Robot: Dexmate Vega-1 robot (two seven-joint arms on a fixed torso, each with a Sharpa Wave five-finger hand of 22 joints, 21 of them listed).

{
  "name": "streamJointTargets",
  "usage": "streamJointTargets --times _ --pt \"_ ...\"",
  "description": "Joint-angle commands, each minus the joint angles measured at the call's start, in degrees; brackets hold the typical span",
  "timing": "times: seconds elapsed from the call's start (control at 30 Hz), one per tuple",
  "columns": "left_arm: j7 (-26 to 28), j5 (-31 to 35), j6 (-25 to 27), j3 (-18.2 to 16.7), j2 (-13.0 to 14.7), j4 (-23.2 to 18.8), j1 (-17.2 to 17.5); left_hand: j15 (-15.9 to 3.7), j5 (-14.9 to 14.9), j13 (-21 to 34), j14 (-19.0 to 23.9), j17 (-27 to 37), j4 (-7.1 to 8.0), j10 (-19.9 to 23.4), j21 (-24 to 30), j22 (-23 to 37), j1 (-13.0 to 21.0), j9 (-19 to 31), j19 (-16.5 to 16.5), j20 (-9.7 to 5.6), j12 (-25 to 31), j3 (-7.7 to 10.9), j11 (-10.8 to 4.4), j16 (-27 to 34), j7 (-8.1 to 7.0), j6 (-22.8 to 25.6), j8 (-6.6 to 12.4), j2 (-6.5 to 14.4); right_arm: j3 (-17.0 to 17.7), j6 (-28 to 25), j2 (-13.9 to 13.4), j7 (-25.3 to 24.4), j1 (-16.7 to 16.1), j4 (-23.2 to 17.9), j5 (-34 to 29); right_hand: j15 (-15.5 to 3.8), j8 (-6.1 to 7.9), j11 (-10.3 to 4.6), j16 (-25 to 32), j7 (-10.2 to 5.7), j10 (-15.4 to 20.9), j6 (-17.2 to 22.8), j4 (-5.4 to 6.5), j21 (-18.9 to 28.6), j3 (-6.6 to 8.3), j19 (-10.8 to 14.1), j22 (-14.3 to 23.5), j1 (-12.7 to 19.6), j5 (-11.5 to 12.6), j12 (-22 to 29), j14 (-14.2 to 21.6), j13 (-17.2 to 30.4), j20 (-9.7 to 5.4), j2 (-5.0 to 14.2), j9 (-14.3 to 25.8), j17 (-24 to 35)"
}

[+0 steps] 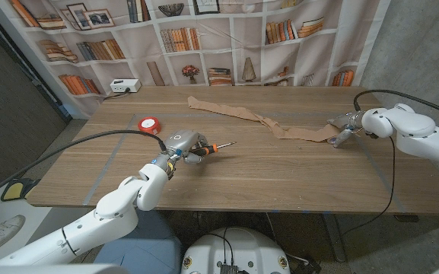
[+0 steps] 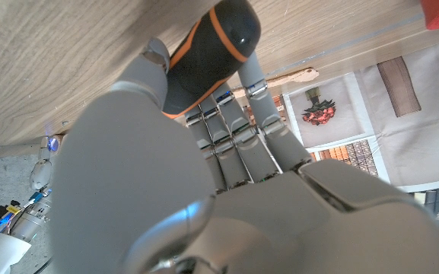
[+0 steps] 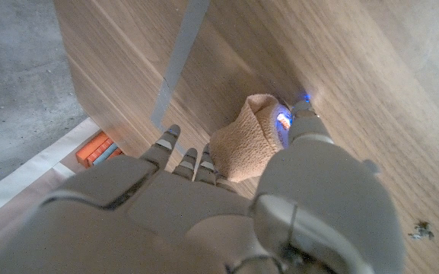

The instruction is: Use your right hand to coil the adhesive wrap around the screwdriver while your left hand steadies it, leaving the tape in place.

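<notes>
Gripping screwdriver (image 1: 206, 149) in left robot hand (image 1: 182, 144), wrap (image 1: 280, 128) end in right robot hand (image 1: 346, 127)

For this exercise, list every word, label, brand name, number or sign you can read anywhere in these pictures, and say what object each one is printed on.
No text can be read in any view.
Book spines on the bookshelf backdrop: too small and blurred to read.
Screwdriver held by the left robot hand: plain black and orange handle, no brand visible.
Red tape roll: no label visible.
Tan wrap gripped by the right robot hand: unmarked.
</notes>
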Motion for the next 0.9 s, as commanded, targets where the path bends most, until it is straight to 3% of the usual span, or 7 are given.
streamJointTargets --times 0.03,0.13,0.37,0.47,0.57,0.7,0.9 --pt "0.21 -0.13 0.11 -0.21 0.17 -0.18 0.44 -0.5 0.39 0.17 1.01 0.33 0.28 0.43 0.35 0.06 12.21 1.66 0.13 -0.16 -0.44 0.79 0.13 0.26 1.22 1.32 0.09 12.3 -0.54 -0.78 0.87 -0.6 -0.05 0.66 -0.98 -0.36 0.43 -0.28 0.87 -1.08 0.88 1.33 0.54 0.74 0.1 2.58 0.08 -0.71 -0.41 0.93 1.89 0.8 1.3 0.72 0.35 0.31" --pt "0.22 -0.08 0.22 -0.22 0.16 -0.16 0.45 -0.5 0.4 0.18 1.01 0.35 0.28 0.44 0.41 0.06 12.21 1.65 0.1 -0.16 -0.47 0.79 0.13 0.26 1.16 1.33 0.07 12.29 -0.68 -0.94 0.88 -0.82 -0.09 0.59 -1.34 -0.62 0.6 -0.34 1.25 -1.34 1.75 2.31 0.46 0.91 0.17 3.81 0.08 -0.64 -0.5 1.57 3.21 1.18 1.65 1.14 0.38 0.38" --pt "0.28 -0.17 -0.04 0.08 -0.16 0.33 0.1 -0.51 0.4 0.24 0.98 0.37 0.29 0.43 0.56 0.06 12.2 1.61 0.02 -0.15 -0.53 0.81 0.08 0.22 1.12 1.4 0.03 12.25 -0.81 -1.17 0.77 -1.41 -0.48 0.58 -1.69 -2.35 2.15 -0.74 2.97 -3.31 3.23 9.04 -0.01 1.64 0.6 9.21 0.21 0.06 -0.89 3.79 8.25 3.04 -0.68 3.09 0.76 1.23" --pt "0.35 -0.24 -0.03 0.09 -0.24 0.46 0.06 -0.51 0.39 0.25 0.96 0.39 0.3 0.44 0.65 0.06 12.18 1.6 -0.01 -0.13 -0.56 0.81 0.12 0.2 1.05 1.44 0.01 12.24 -0.77 -1.27 0.56 -2.46 -0.91 0.43 -2.08 -3.54 2.48 -0.9 4.24 -3.92 5.41 11.32 -0.87 2.05 1.26 12.17 0.32 1.62 -1.01 5.61 11.26 4.06 -1.54 4.08 1.0 1.96" --pt "0.38 -0.25 -0.07 0.15 -0.26 0.58 -0.03 -0.54 0.39 0.31 1.0 0.42 0.29 0.41 0.73 0.06 12.18 1.58 -0.06 -0.14 -0.59 0.81 0.09 0.21 1.19 1.48 -0.01 12.21 -0.43 -1.45 0.41 -3.68 -1.43 0.28 -1.95 -6.37 2.8 -2.66 6.34 -5.28 7.79 13.82 -2.34 2.7 2.67 16.21 0.5 5.57 -1.06 7.91 15.84 5.44 -1.86 4.99 1.32 3.14" --pt "0.45 -0.29 -0.11 0.21 -0.3 0.7 -0.1 -0.51 0.39 0.32 1.03 0.45 0.32 0.48 0.83 0.06 12.16 1.61 -0.12 -0.15 -0.61 0.83 0.15 0.21 1.16 1.48 -0.02 12.23 0.78 -1.49 -0.51 -6.19 -2.62 -0.75 -0.93 -8.24 3.64 -3.4 8.44 -6.76 10.95 17.0 -2.07 2.96 2.48 18.58 0.6 6.69 -1.34 10.37 19.44 6.65 -2.44 4.83 1.63 4.61" --pt "0.71 -0.38 0.02 0.16 -0.4 0.8 -0.09 -0.51 0.39 0.31 0.95 0.46 0.33 0.59 0.96 0.06 12.13 1.6 -0.18 -0.15 -0.64 0.84 0.17 0.15 1.28 1.51 -0.06 12.21 3.63 -2.73 -2.97 -8.48 -5.15 -4.84 1.3 -8.74 4.12 -3.92 9.73 -7.27 12.31 18.73 -1.83 3.1 2.13 20.01 0.66 7.08 -1.43 11.66 21.26 7.41 -2.65 4.67 1.85 5.74"
